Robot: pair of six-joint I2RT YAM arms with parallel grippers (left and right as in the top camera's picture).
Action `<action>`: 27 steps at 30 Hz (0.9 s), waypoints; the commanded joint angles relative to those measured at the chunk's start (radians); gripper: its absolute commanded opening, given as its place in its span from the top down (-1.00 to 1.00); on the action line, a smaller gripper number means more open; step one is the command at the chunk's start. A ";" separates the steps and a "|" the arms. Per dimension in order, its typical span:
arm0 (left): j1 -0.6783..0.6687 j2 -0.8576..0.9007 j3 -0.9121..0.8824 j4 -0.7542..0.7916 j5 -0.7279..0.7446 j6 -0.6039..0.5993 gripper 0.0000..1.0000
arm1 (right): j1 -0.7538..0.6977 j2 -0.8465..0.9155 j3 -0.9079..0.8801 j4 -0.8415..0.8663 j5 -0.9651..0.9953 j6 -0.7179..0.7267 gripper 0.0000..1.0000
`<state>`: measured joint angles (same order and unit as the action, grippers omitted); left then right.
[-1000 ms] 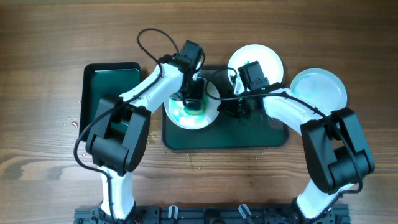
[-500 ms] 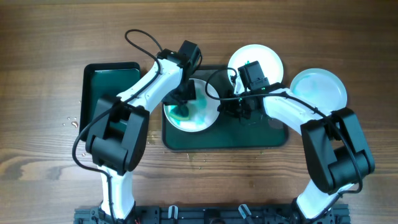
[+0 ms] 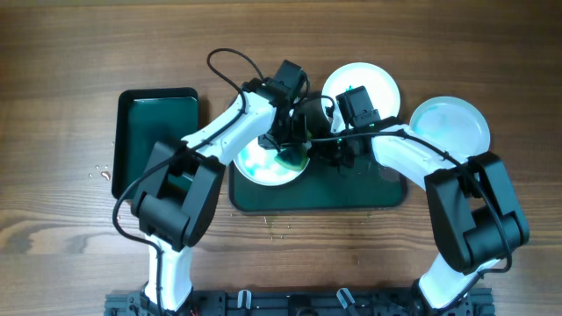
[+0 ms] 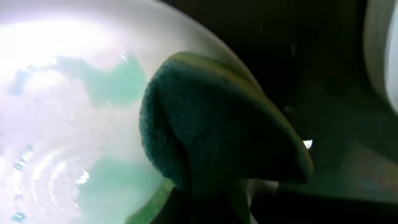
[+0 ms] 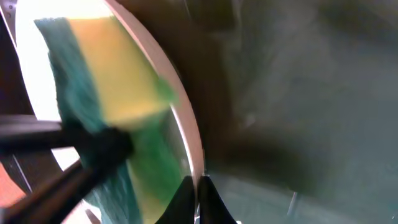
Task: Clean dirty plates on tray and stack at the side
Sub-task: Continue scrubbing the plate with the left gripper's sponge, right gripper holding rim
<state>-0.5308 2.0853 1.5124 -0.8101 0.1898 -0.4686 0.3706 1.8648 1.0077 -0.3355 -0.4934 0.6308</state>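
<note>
A white plate (image 3: 260, 163) with green smears lies on the left of the dark green tray (image 3: 351, 195). My left gripper (image 3: 290, 147) is shut on a green and yellow sponge (image 4: 211, 124) pressed on the plate's right side (image 4: 56, 112). My right gripper (image 3: 327, 151) is shut on the plate's right rim (image 5: 189, 155), with the sponge (image 5: 118, 81) just beyond it. A second plate (image 3: 373, 81) overlaps the tray's far edge. A third plate (image 3: 452, 123) lies on the table to the right.
A smaller dark green bin (image 3: 149, 132) with a black rim stands on the table to the left. Both arms meet above the tray's middle. A cable (image 3: 230, 61) loops above the left arm.
My left gripper has swept the sponge from the plate's left part to its right side, near the right gripper. The right arm has stayed where it was.
</note>
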 commanded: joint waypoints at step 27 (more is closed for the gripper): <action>0.192 -0.106 0.228 -0.362 -0.222 -0.037 0.92 | 0.003 0.009 -0.013 0.001 0.029 -0.021 0.91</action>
<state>-0.3771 2.0697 1.6539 -1.1484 -0.0792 -0.4927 0.3706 1.8648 1.0077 -0.3351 -0.4934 0.6304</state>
